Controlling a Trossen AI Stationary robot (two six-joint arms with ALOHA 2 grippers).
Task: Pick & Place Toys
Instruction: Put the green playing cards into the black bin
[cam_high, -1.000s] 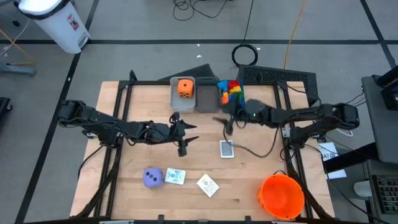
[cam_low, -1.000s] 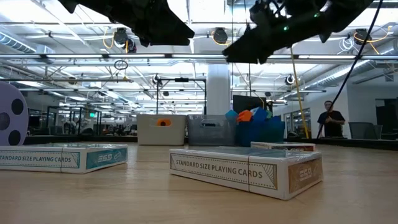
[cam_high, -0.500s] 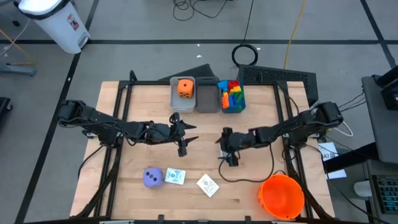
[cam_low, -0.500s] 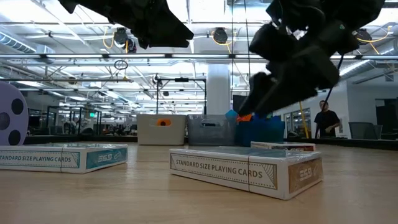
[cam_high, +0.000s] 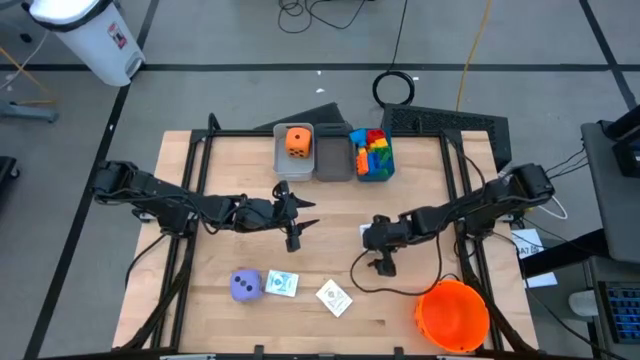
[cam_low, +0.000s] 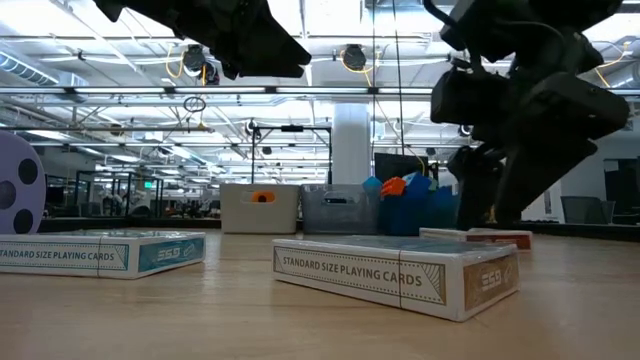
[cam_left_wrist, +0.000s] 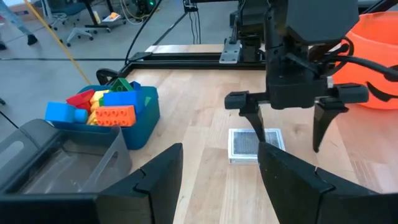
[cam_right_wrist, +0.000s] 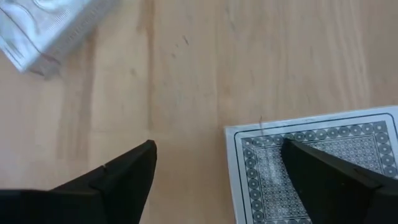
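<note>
A card pack (cam_left_wrist: 255, 145) lies flat on the wooden surface (cam_high: 230, 180). The right hand (cam_left_wrist: 287, 127) hovers just above it, fingers spread, grasping nothing. The left hand (cam_high: 297, 226) waits mid-surface, released.

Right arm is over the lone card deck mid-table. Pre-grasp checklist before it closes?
1. Right gripper open: ok, fingers spread, nothing between them.
2. Target present: ok, the patterned-back card deck lies flat on the wooden table.
3. Fingers straddle the deck: not ok; in the right wrist view one finger overlaps the deck, the other sits over bare wood.
4. Height over the deck: cannot tell; fingertips look near the deck.
5. Left gripper out of the way: ok, hovering mid-table, apart, empty.
6. Drop site: ok, the empty grey plastic bin is between the orange soft die and blue bin of blocks.
</note>
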